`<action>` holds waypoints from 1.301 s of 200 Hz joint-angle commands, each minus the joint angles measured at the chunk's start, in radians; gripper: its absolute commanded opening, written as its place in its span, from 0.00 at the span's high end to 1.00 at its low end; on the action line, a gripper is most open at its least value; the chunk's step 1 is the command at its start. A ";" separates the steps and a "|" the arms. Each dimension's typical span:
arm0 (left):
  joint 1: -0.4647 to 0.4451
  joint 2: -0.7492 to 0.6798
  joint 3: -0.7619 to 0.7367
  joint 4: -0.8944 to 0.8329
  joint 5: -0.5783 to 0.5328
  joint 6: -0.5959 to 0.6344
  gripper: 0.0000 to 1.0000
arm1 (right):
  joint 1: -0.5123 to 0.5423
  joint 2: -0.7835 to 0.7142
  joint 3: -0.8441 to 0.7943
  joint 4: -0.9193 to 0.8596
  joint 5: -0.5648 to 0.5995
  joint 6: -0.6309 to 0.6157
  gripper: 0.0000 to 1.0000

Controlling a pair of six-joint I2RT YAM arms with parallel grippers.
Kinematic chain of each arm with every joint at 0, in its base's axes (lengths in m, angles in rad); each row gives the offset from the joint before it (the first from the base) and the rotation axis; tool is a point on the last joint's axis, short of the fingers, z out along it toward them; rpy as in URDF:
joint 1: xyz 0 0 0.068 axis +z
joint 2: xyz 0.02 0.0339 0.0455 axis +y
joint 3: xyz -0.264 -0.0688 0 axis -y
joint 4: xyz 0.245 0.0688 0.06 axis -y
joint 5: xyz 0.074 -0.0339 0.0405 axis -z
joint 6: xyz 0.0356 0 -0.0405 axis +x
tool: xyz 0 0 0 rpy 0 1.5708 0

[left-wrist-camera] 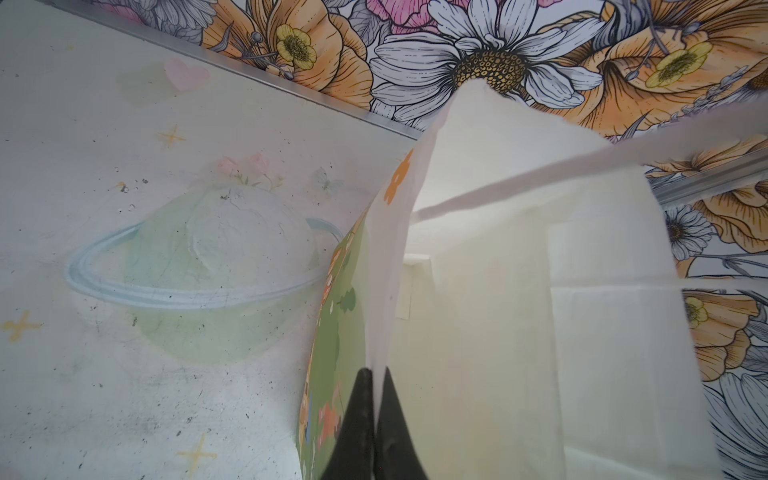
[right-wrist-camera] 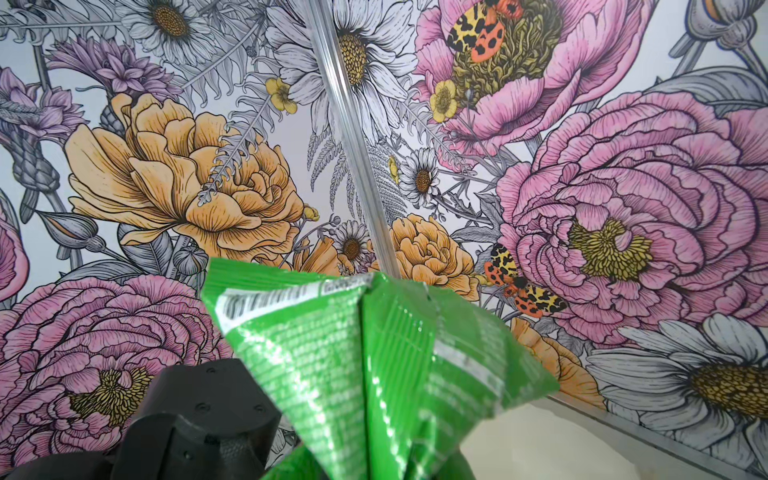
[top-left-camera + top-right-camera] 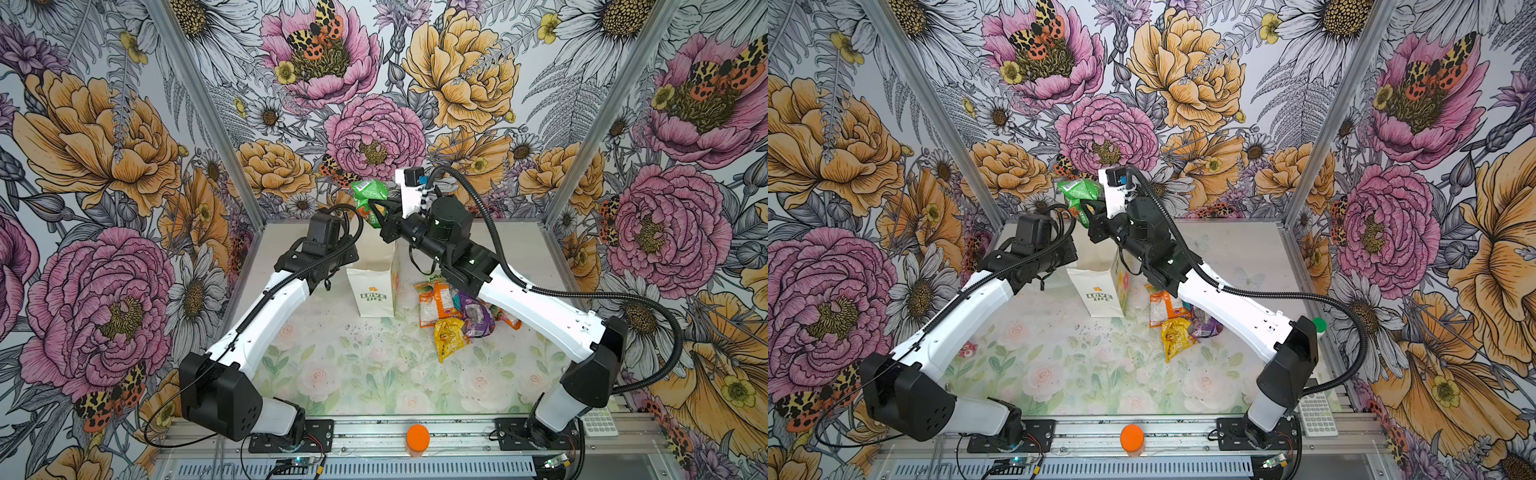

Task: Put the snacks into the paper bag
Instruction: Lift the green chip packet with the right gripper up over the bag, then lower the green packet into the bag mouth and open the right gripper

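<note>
the paper bag bears "love life" in green on its narrow side; print on the green snack packet is unreadable.

Both top views: overhead-front, share whole table; wrist views close, along jaws.

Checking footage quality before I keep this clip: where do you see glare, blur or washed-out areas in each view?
Left wrist view: the paper bag is washed out inside, a pale strip across it blurred near the lens. Right wrist view: glare specks on the green packet, print soft, wallpaper sharp. In both top views: even light, snacks crisp.
</note>
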 commanded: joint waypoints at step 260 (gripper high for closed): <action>-0.014 -0.010 -0.005 0.035 -0.004 -0.011 1.00 | -0.027 0.141 -0.005 -0.167 0.086 0.126 0.99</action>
